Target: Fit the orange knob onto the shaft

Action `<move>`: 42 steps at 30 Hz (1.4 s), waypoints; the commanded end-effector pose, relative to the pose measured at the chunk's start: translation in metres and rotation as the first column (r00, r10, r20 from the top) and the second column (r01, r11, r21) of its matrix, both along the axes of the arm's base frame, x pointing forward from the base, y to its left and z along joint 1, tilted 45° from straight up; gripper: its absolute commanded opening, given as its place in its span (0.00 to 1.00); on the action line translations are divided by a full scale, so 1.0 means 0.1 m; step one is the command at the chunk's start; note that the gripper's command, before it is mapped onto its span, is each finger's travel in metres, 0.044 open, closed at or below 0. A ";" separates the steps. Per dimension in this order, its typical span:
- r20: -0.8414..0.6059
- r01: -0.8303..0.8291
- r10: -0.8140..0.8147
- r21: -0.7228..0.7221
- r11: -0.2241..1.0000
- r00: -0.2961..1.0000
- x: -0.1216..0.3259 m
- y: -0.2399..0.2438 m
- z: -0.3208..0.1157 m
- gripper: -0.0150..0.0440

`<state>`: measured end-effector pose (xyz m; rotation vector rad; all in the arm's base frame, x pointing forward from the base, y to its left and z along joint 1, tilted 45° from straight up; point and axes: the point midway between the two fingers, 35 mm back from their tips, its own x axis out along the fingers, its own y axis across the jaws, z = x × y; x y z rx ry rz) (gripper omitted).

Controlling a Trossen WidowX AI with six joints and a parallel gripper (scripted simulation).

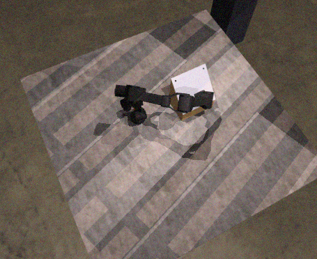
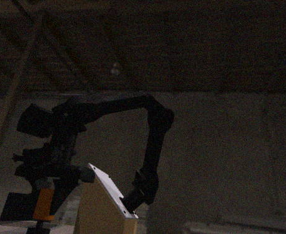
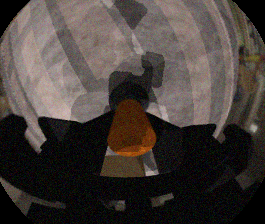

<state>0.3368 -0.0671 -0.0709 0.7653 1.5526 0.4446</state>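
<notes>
The orange knob (image 2: 44, 204) (image 3: 131, 131) stands between the fingers of my gripper (image 2: 43, 208) (image 3: 130, 113), which is shut on it. In the exterior view the knob's lower edge is a little above the dark pedestal (image 2: 38, 231). A short piece of the dark shaft (image 2: 39, 224) shows between them, right under the knob. Whether the shaft's tip is inside the knob's hole is hidden. In the wrist view the round pedestal (image 3: 127, 93) shows as a dark disc beyond the knob's far end. The flat sides are hidden. The top view shows the arm from above, with the knob not clear.
A box with a sloping white top (image 1: 193, 79) (image 2: 107, 187) and tan sides (image 2: 97, 207) stands beside the gripper, partly under the arm. The striped table top (image 1: 142, 167) lies around and below. A dark post (image 1: 234, 21) stands behind the table's far corner.
</notes>
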 end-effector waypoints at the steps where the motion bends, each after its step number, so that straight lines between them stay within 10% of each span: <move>1: 0.001 0.004 -0.004 0.002 1.000 1.000 0.01 -0.01 0.01 0.25; 42: -0.143 0.154 -0.153 -0.007 0.988 0.978 0.06 -0.02 0.01 0.25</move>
